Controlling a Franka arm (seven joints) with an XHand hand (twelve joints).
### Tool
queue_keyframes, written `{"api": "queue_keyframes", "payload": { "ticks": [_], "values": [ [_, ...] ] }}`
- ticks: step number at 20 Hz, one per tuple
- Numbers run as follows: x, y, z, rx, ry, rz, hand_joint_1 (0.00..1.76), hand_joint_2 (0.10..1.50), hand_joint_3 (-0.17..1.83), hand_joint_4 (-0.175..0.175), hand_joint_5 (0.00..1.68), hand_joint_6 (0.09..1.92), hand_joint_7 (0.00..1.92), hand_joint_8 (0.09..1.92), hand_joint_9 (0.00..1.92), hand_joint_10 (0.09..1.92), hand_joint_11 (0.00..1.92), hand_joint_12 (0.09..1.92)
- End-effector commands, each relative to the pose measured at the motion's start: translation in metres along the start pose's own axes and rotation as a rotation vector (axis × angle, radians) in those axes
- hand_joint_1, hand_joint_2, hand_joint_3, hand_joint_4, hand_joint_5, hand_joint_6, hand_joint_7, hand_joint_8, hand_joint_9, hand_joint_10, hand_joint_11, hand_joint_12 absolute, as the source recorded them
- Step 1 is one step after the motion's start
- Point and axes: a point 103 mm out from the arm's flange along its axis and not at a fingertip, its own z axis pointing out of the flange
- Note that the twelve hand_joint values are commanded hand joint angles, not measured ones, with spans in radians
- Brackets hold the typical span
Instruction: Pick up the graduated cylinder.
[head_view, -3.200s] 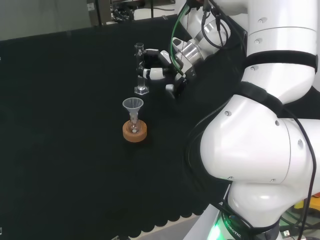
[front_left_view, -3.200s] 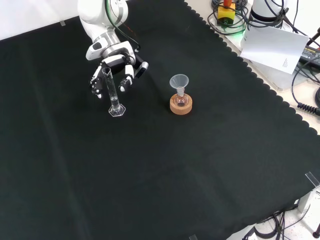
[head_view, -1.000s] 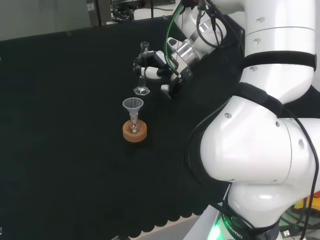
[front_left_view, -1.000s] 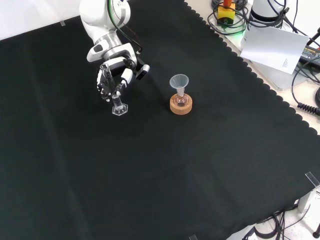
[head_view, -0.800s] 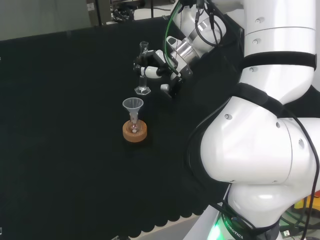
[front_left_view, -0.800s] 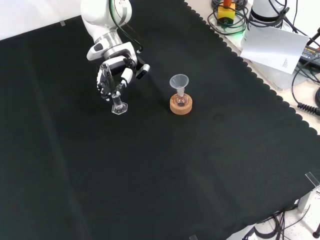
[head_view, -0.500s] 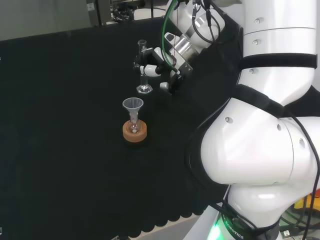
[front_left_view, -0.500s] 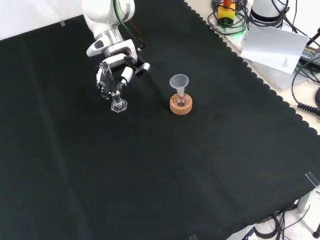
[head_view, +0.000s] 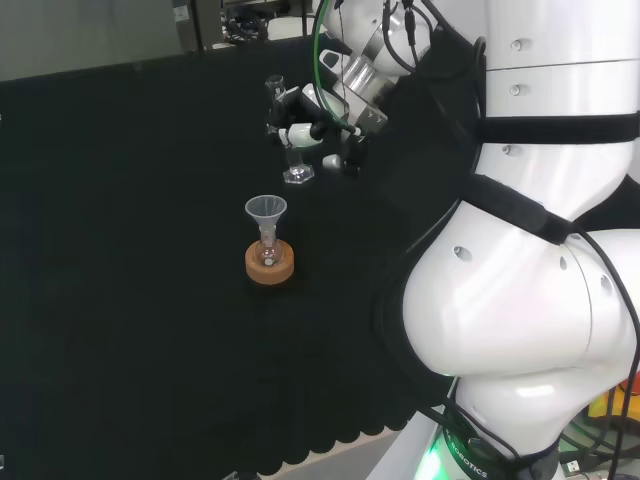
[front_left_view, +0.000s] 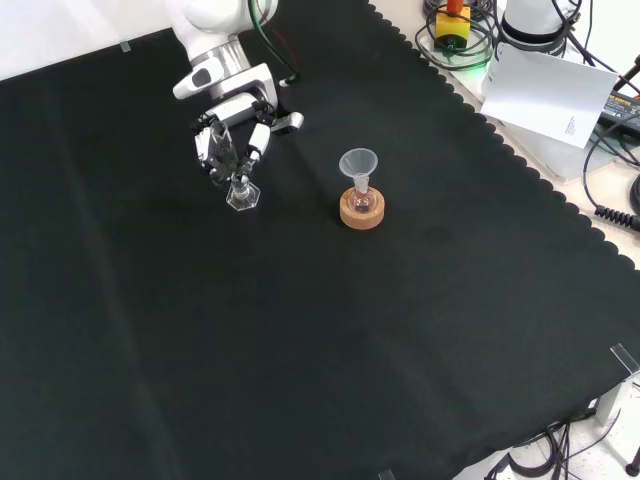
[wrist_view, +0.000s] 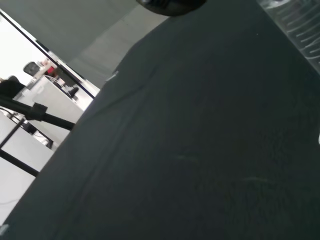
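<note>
Hand (front_left_view: 228, 140) curled round graduated cylinder (front_left_view: 241, 189), now lifted off cloth, tilted.

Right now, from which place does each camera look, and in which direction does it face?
Head view: behind and above the arm's base, facing over white arm links at the hand holding the graduated cylinder.
Front view: before the arm, looking down on the black cloth; the hand enters from the top.
Wrist view: at the wrist, facing across the cloth toward the room.
Head and front views share the hand, cylinder and funnel.
</note>
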Motion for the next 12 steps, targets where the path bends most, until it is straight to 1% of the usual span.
{"api": "queue_keyframes", "payload": {
  "ticks": [1,6,9,12],
  "values": [
    [0.009,-0.016,-0.013,0.028,-0.076,0.015,1.25,1.05,0.00,0.023,1.07,0.94,1.20,0.63,1.49,0.09,1.25,0.72],
    [0.025,-0.033,-0.026,0.054,-0.135,0.003,1.25,1.05,0.00,0.024,1.07,0.93,1.21,0.62,1.49,0.09,1.26,0.72],
    [0.035,-0.049,-0.035,0.067,-0.184,-0.006,1.25,1.05,0.00,0.024,1.07,0.93,1.20,0.62,1.49,0.09,1.26,0.72],
    [0.044,-0.068,-0.045,0.082,-0.233,-0.003,1.25,1.05,0.00,0.024,1.08,0.93,1.20,0.62,1.49,0.09,1.26,0.72]
  ]
}}
